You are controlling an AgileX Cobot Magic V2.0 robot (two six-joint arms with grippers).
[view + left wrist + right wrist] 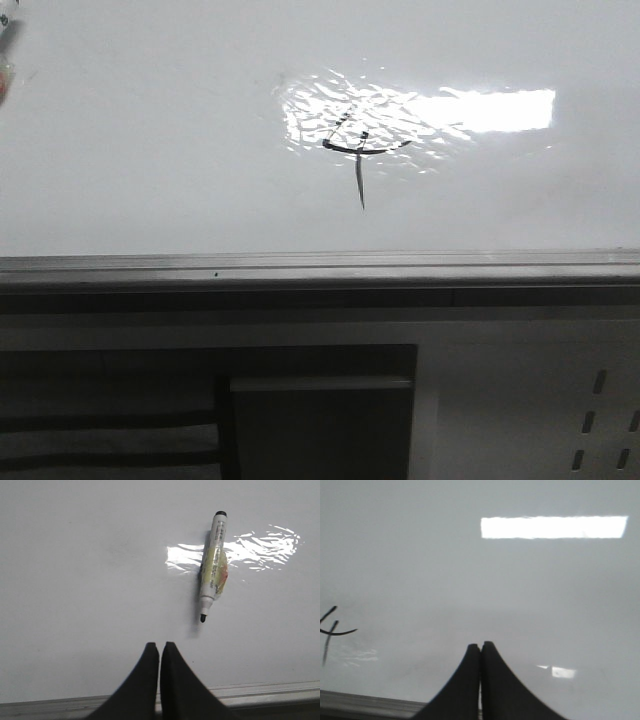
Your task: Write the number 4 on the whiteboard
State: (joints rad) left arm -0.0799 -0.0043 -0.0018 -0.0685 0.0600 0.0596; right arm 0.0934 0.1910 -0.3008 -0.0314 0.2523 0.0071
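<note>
The whiteboard point(150, 150) is a large glossy white board with a grey metal edge rail point(300, 265). The number 4 point(359, 155) is a thin black marker figure beside a bright rippled reflection; it also shows at the edge of the right wrist view point(331, 630). A marker point(213, 570) with its cap off lies flat on the board in the left wrist view, tip toward my left gripper point(160, 645). That gripper is shut and empty, a short way from the marker's tip. My right gripper point(480, 645) is shut and empty over bare board.
Below the rail in the front view is a dark grey perforated panel point(600, 420) at the right and a dark recess point(310, 420) in the middle. A bright rectangular light reflection point(553, 527) lies on the board.
</note>
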